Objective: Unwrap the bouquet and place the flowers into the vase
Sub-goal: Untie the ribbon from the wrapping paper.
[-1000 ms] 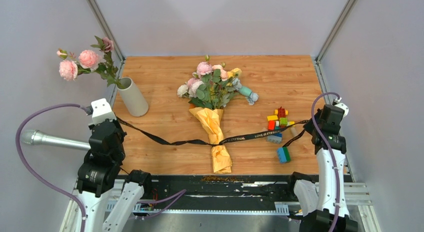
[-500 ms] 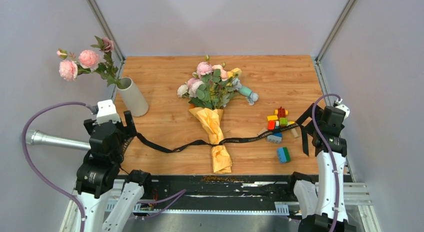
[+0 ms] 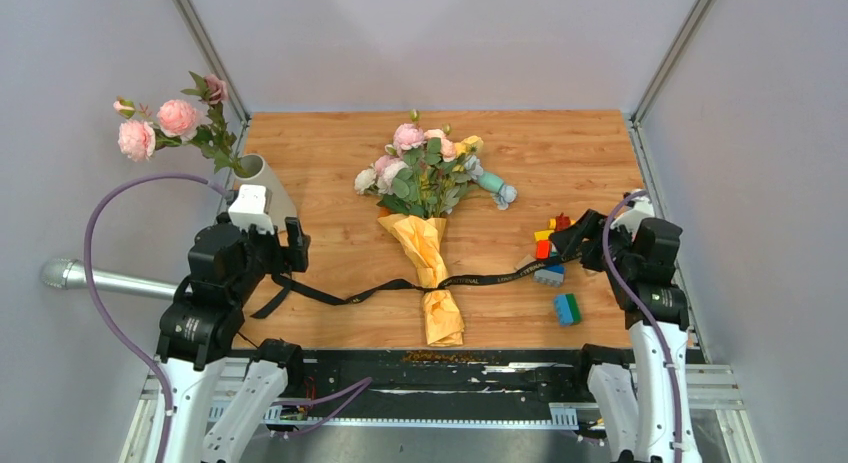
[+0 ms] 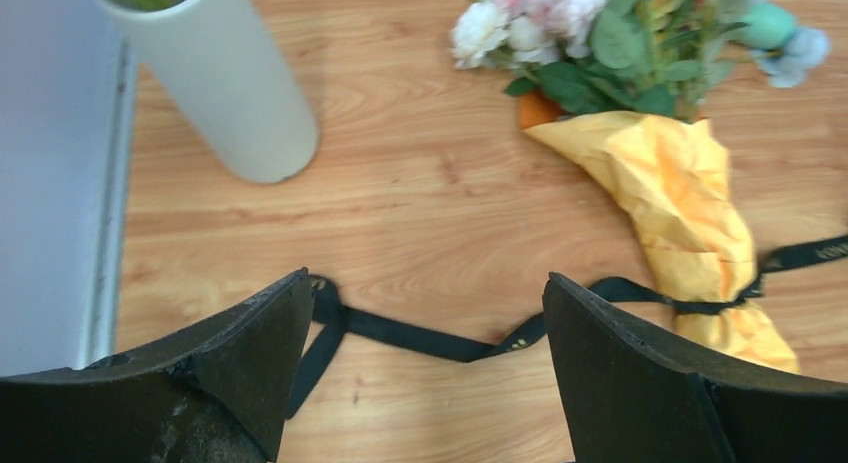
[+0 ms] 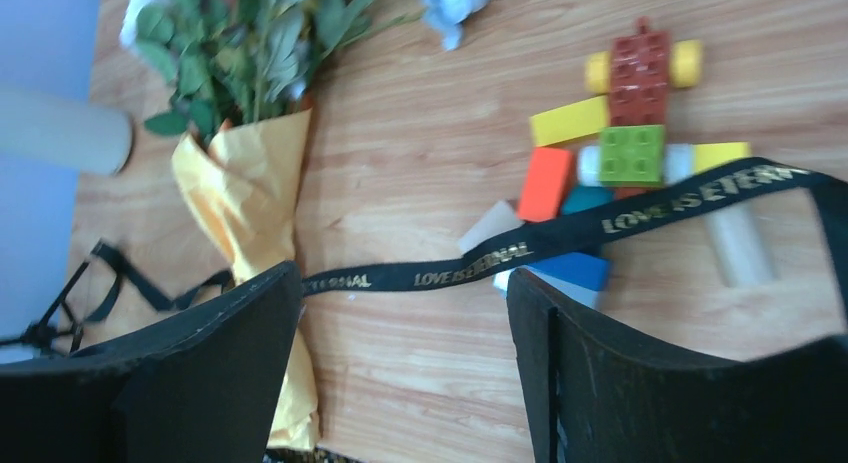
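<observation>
Left gripper (image 4: 428, 281): fingers spread wide, nothing pinched. The black strap (image 3: 480, 278) is seen lying slack on the worktop (image 3: 340, 143) just below and ahead of them, its left end folded back near the left fingertip.

Right gripper (image 5: 402, 273): fingers also spread. The strap is seen running between them from the wrist view, but it is draped over the toy blocks (image 5: 625, 113), not gripped as far as can be told.

The bouquet (image 3: 428, 233) is laid flat mid-worktop, between the two arms and about equally far from each, to the right of the left fingers and to the left of the right fingers. Its long axis runs near to far: crinkled paper (image 3: 440, 318) tail toward the near edge, the flowers (image 3: 425, 168) fanned toward the far side. The strap is crossed over that axis at about a right angle and is wrapped once round the lower paper, so the bundle is judged not yet unwrapped.

A teal stick (image 3: 492, 186) is noted just beside the blooms on the right.

The vase (image 4: 235, 93) is set at the far left, close to the left arm, upright, with pink blooms (image 3: 165, 123) already in it. The left arm is judged nearer for any placing.
</observation>
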### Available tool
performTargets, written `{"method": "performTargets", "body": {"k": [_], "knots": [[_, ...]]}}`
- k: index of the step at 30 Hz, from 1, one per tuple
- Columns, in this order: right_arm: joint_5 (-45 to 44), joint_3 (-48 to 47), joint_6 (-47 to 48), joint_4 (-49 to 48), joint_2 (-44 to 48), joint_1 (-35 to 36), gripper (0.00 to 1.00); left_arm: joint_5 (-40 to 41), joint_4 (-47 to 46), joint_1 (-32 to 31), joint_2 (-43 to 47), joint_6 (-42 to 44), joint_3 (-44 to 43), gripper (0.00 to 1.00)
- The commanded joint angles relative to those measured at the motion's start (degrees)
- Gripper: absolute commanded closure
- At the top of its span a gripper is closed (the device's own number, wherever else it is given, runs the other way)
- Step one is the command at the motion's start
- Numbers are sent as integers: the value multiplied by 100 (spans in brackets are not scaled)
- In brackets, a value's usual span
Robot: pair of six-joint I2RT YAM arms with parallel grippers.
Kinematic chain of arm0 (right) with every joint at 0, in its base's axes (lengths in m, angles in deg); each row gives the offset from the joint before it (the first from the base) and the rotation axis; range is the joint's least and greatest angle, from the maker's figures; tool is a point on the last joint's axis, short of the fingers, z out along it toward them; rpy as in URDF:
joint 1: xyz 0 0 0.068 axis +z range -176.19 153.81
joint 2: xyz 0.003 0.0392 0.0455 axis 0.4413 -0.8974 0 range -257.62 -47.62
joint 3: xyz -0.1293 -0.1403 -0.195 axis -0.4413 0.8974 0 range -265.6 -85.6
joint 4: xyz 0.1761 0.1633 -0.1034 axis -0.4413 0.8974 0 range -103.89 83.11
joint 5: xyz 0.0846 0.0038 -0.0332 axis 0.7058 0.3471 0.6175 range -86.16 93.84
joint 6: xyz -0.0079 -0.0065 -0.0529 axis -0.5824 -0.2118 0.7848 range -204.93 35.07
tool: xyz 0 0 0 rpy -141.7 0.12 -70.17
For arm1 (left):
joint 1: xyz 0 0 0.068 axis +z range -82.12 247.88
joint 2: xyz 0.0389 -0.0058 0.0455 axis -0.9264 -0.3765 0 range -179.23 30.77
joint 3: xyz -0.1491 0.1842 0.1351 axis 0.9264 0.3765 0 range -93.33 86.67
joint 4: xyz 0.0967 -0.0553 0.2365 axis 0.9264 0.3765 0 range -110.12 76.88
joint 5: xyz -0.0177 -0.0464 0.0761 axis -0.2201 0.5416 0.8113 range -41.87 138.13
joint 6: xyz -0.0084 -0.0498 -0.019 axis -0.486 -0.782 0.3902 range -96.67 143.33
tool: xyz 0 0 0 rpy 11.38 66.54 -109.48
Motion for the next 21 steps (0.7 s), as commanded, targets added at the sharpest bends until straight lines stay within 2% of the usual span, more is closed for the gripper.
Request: {"method": "performTargets", "body": {"k": [1, 4, 8, 13, 21], "knots": [[445, 184, 14, -586, -5, 685, 26, -1258, -625, 32, -281, -349, 44, 9], [118, 403, -201, -942, -56, 1650, 30, -1601, -843, 5, -325, -634, 295, 10], [-666, 725, -573, -1481, -250, 2844, 40, -1635, -1147, -258, -251, -1138, 657, 10], [-1482, 1056, -1014, -2101, -604, 4193, 43, -1362, -1715, -1115, -243, -1746, 1216, 10], [-1926, 1505, -1680, -2907, -1543, 5666, 43, -733, -3219, -2871, -537, -2969, 2453, 10]]}}
